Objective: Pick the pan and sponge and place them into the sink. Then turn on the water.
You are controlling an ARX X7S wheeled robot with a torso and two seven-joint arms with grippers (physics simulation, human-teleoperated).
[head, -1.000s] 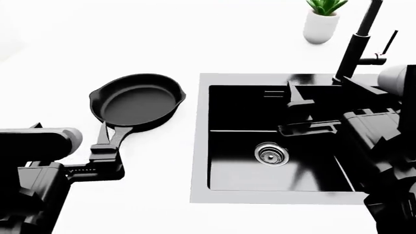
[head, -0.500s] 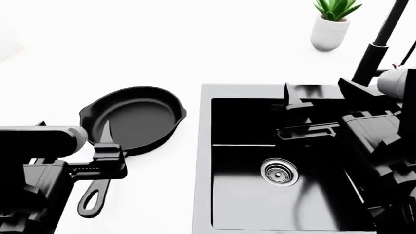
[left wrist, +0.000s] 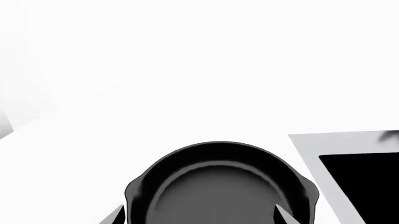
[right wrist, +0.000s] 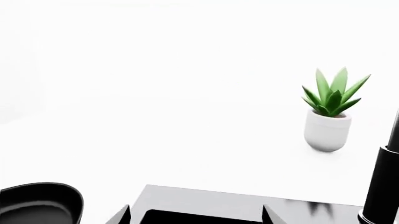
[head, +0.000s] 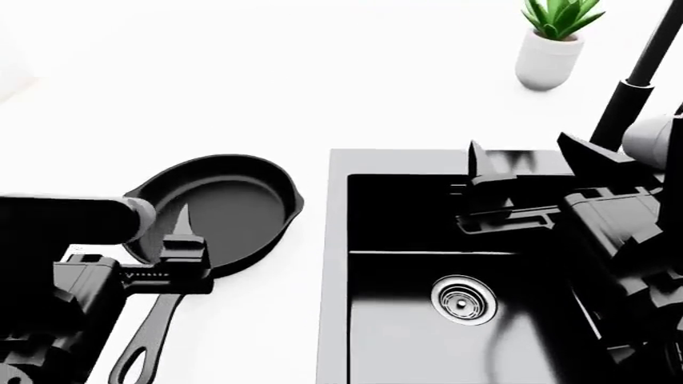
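The black pan (head: 219, 206) lies on the white counter left of the sink, its long handle (head: 149, 336) pointing toward me. My left gripper (head: 139, 240) is open and empty, hovering over the bowl's near edge where the handle joins. In the left wrist view the pan (left wrist: 218, 186) fills the space between the spread fingertips (left wrist: 116, 215). The black sink (head: 336, 240) has a divider and a round drain (head: 465, 298). My right gripper (head: 523, 176) is open and empty above the sink's far basin. The right wrist view shows the sink's far rim (right wrist: 206, 198). The sponge is out of view. No water shows.
A tall black faucet (head: 629, 88) stands at the sink's far right corner and also shows in the right wrist view (right wrist: 380, 186). A potted green plant (head: 553, 40) stands behind it on the counter and shows in the right wrist view (right wrist: 328, 116).
The head view has shifted, so pan and sink sit lower in frame. My left gripper has gone from over the handle's end to its root at the bowl. The right gripper stays over the sink.
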